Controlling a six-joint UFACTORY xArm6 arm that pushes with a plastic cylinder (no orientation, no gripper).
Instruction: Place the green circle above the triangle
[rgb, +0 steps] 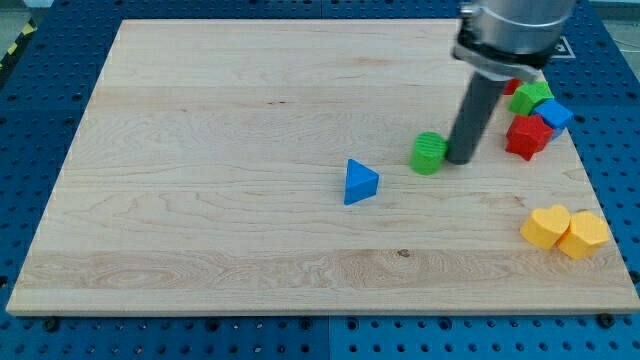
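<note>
Tool tip (461, 158), a bare rod with nothing to clamp, touches the green circle's (429, 152) right side; the blue triangle (360, 182) sits nearer, to its left. Pushing straight left risks sliding the circle level with the triangle, or clipping it.

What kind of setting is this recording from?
Probably a robotics lab bench: a wooden board lying on a blue perforated table, coloured blocks on it, and my tip beside the green circle.
</note>
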